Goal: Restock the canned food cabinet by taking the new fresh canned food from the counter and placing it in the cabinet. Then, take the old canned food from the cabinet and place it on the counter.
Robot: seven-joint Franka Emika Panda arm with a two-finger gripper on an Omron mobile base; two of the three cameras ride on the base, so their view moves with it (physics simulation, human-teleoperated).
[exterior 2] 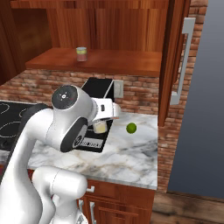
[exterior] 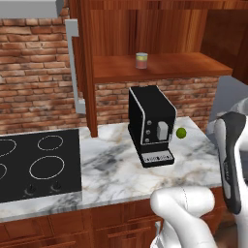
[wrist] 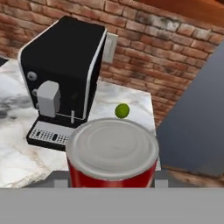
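**Red can in the grip, yellow one up on the shelf**

Here's the red-and-white can (wrist: 113, 154), clamped in the gripper (wrist: 113, 183) and held in the air above the marble worktop (exterior: 116, 169). The hand view looks right across its flat silver lid, with the red label showing below. Up in the wooden cabinet (exterior: 160, 29), the yellow-and-orange can (exterior: 141, 60) stands upright on the shelf (exterior: 193, 65), door swung wide. So the fresh one looks restocked and the old one is on its way down.

How will this can handle? It's a stiff metal cylinder, likely with some weight if full, and its smooth wall could slip or twist between two narrow fingers. A squeeze across the middle of the body, as here, seems right; the lid offers nothing to hold.

Landing calls for care: the black coffee machine (exterior: 151, 123) and a green lime (exterior: 181, 132) share the worktop, so an open patch suits best.
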